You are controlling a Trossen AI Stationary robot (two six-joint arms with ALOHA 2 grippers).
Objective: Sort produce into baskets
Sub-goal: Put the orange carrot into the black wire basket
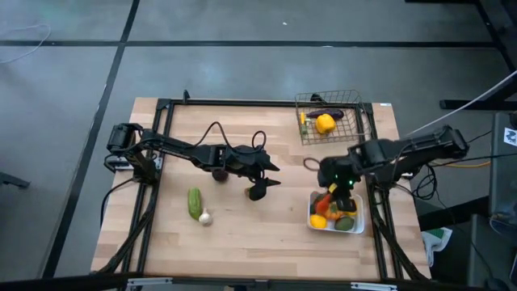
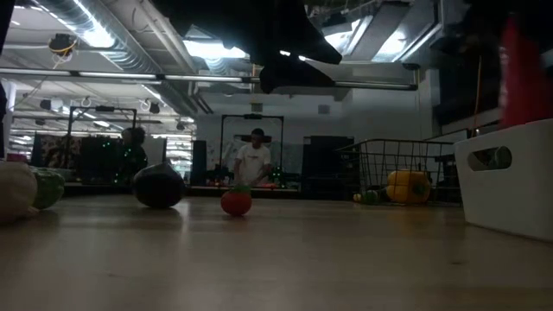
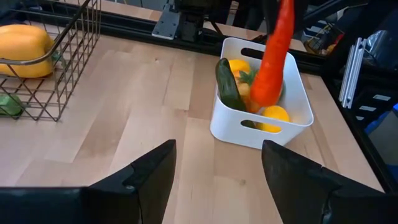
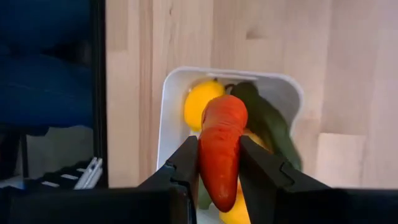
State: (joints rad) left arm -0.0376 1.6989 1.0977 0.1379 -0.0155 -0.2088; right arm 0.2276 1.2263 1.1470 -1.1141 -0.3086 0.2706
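Note:
My right gripper (image 1: pixel 338 184) is shut on an orange carrot (image 4: pixel 221 146) over the white tray (image 1: pixel 358 217), which holds a lemon (image 4: pixel 200 102), a green cucumber (image 4: pixel 268 119) and other produce. My left gripper (image 1: pixel 265 179) is open and empty above mid-table; its fingers frame the tray in its wrist view (image 3: pixel 217 180). The wire basket (image 1: pixel 354 101) at the far right holds a yellow pepper (image 1: pixel 325 123) and a dark eggplant (image 1: pixel 327 111). A cucumber (image 1: pixel 195 202) and white garlic (image 1: pixel 205 217) lie on the table at the left. My right gripper pinches the carrot's thin upper part (image 4: pixel 217 180) between its two fingers, which point down from above. The carrot hangs upright, thick end (image 3: pixel 263 93) down among the produce in the tray. I cannot tell whether that end rests on them.
A dark rounded fruit (image 2: pixel 158 186) and a small red one (image 2: pixel 236 201) lie on the table near my left gripper. A person (image 2: pixel 254 160) stands in the room beyond the table. Bare wood lies between the tray and the loose cucumber.

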